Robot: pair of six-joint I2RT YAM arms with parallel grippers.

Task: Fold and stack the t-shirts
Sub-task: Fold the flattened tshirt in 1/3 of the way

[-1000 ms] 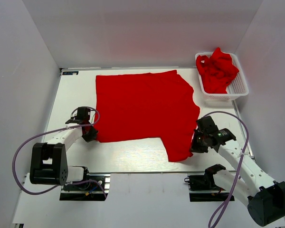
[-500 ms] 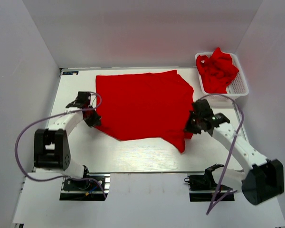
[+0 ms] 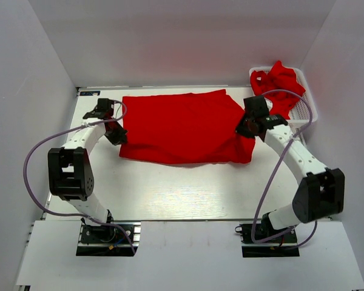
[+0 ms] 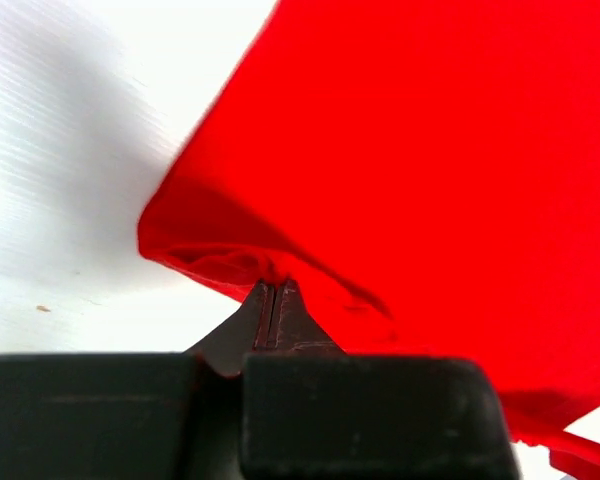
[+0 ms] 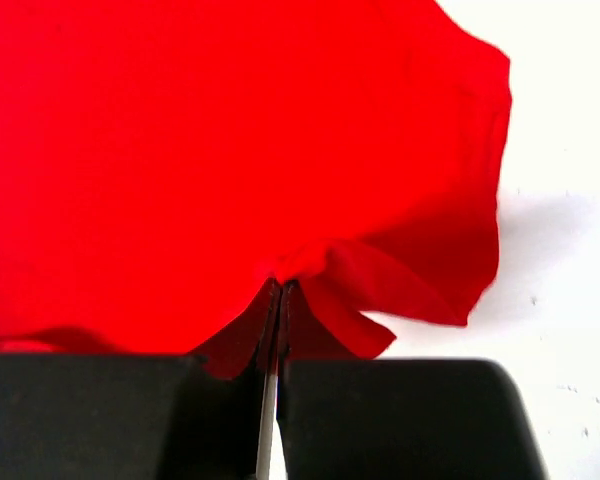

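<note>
Mid-fold: red t-shirt (image 3: 182,127) lies doubled across the far half of the bench (image 3: 182,188).
Top: left jaws and right jaws each hold a hem corner, likely to keep the fold even; spare t-shirts (image 3: 279,85) sit heaped in the basket (image 3: 307,112). Left wrist: jaws clenched on bunched cloth. Right wrist: likewise, clamped on a gathered corner.

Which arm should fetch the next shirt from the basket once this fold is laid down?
Probably the right. The right gripper, shut on the spread t-shirt, sits just beside the basket of crumpled shirts. The left gripper grips the opposite edge, across the table.
</note>
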